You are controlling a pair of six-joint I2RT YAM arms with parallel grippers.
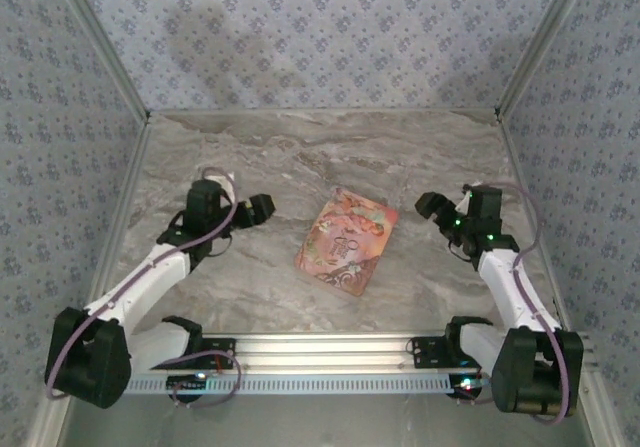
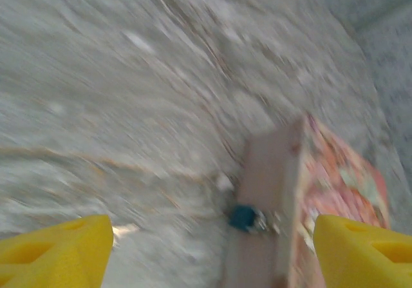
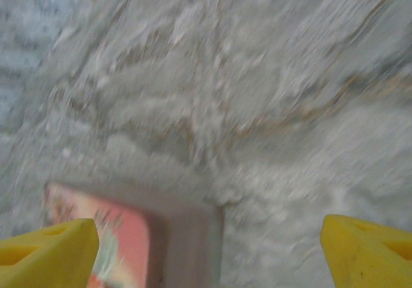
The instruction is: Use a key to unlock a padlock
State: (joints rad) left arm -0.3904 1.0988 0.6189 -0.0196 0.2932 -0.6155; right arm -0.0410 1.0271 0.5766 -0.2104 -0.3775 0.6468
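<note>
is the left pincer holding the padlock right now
No, the left pincer is wide open with nothing between its fingers, and the padlock hangs from the clasp on the side of the book-shaped box.

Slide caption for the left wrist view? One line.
Motion-blurred left wrist view: open left hand over the marble table, small blue padlock on the side of the pink book-shaped box.

Tiny padlock (image 2: 248, 218) — blue and metal, blurred — on the side of the pink book-shaped box
</note>
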